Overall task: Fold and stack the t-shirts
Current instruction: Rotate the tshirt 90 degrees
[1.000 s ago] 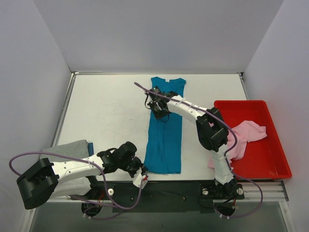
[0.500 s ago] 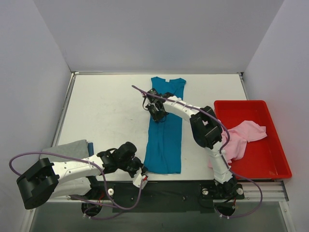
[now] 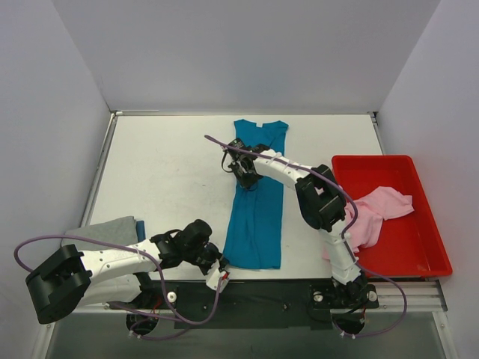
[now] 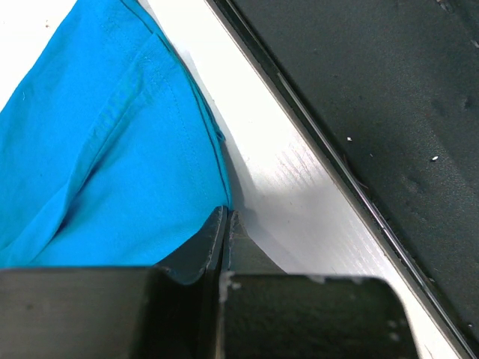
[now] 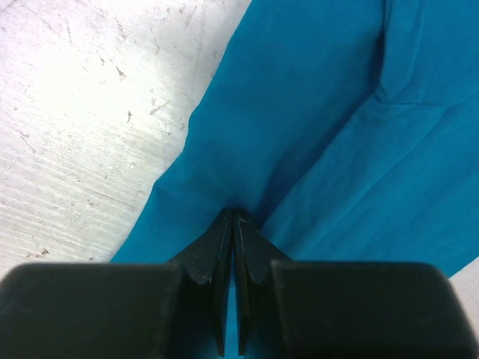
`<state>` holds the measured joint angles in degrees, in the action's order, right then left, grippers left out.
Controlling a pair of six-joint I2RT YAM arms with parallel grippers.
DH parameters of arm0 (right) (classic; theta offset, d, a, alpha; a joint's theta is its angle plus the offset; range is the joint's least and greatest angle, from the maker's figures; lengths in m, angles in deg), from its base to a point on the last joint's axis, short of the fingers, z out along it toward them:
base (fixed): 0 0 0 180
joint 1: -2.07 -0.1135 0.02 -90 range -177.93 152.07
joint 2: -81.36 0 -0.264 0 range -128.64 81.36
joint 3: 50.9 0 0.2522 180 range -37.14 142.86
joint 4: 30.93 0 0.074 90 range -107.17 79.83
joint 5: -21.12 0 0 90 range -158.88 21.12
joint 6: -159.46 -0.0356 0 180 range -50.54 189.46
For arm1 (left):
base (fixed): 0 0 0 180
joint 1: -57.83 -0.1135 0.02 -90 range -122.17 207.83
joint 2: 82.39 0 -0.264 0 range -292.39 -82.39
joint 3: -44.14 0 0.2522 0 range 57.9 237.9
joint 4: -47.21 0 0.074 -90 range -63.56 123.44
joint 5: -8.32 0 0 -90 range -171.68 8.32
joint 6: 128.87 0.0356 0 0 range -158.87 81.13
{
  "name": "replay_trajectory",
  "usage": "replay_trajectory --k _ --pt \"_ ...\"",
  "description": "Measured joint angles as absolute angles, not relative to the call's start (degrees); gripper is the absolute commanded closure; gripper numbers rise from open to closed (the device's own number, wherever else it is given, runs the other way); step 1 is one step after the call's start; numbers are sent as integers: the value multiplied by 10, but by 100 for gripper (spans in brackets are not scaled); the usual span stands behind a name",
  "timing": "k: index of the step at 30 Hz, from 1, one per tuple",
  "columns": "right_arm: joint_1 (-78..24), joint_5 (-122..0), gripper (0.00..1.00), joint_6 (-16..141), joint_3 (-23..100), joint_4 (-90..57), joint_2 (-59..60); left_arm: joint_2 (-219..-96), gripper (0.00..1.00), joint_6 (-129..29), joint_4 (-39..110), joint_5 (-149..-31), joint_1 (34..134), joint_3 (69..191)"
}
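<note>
Teal t-shirt: wrist views alone show left hand, right hand pinching.

We see the teal t-shirt as soft matt cloth with stitched hems, the pink t-shirt and grey t-shirt likewise. The bench is pale, scratched, faintly shiny. The red tray is smooth glossy plastic.

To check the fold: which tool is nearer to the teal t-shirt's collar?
Right. The right tool pinches the teal t-shirt a little in from its side edge, not far below the collar; the left tool holds the hem corner, the opposite end.
</note>
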<state>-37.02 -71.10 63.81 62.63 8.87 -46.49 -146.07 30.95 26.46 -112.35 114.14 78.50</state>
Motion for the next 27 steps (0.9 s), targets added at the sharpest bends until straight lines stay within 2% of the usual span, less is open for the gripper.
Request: replay_trajectory --k 27 --pt "-365 -740 100 641 548 85 -412 -1461 100 310 265 -1124 1141 785"
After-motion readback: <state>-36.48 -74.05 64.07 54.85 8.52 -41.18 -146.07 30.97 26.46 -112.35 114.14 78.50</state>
